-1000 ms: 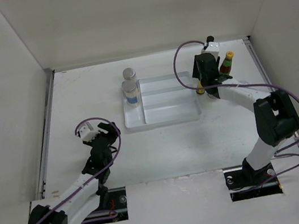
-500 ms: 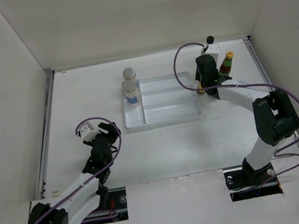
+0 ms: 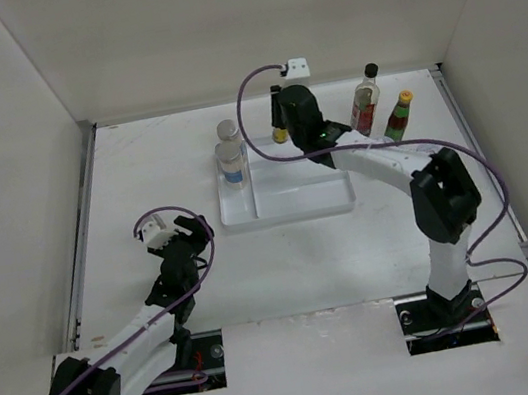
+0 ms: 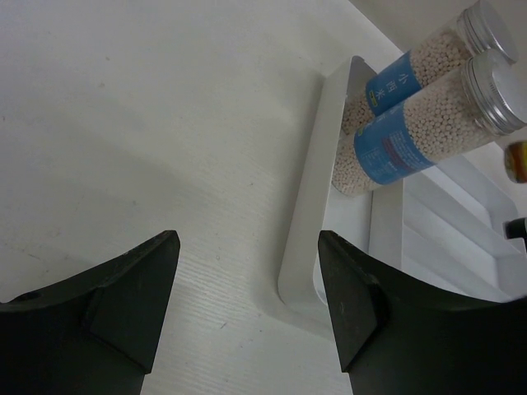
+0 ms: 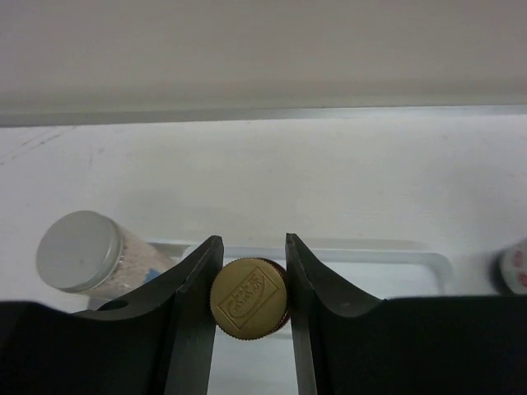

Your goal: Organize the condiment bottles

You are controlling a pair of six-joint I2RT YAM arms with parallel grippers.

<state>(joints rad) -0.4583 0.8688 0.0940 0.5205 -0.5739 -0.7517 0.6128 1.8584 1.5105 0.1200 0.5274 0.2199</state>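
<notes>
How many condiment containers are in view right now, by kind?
grey-lidded jars: 2
tall clear bottle, black cap: 1
red sauce bottle, yellow cap: 1
small gold-capped bottle, held in the right claw: 1
Total: 5

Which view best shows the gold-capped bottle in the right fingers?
Right wrist: the gold-capped bottle sits centred between the right fingers, cap facing the lens. Top external shows only a yellow speck at the arm's tip. Left wrist catches what is probably a sliver of it at its right edge.
</notes>
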